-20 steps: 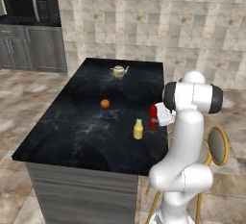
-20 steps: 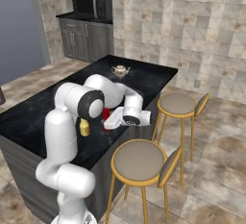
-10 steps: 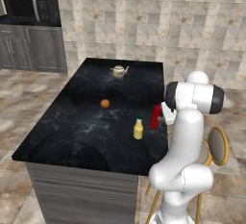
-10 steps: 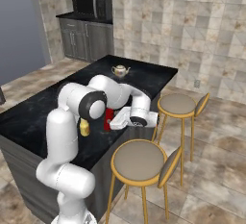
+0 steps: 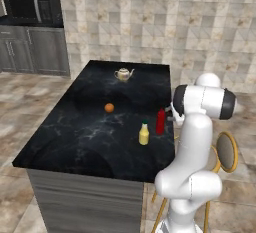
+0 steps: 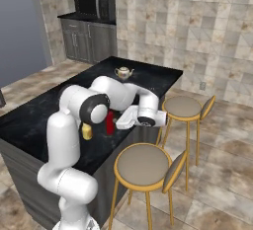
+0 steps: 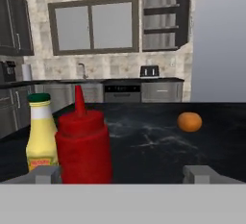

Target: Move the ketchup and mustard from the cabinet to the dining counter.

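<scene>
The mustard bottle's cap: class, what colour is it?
Green, on the yellow mustard bottle; the hand view shows it best.

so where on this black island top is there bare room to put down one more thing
The near half of the black white-veined marble counter, left of the small yellow green-capped bottle and below the small orange ball, is bare. So is the stretch between the ball and the cream teapot. It is crowded at the right edge, around the slim red squeeze bottle.
</scene>
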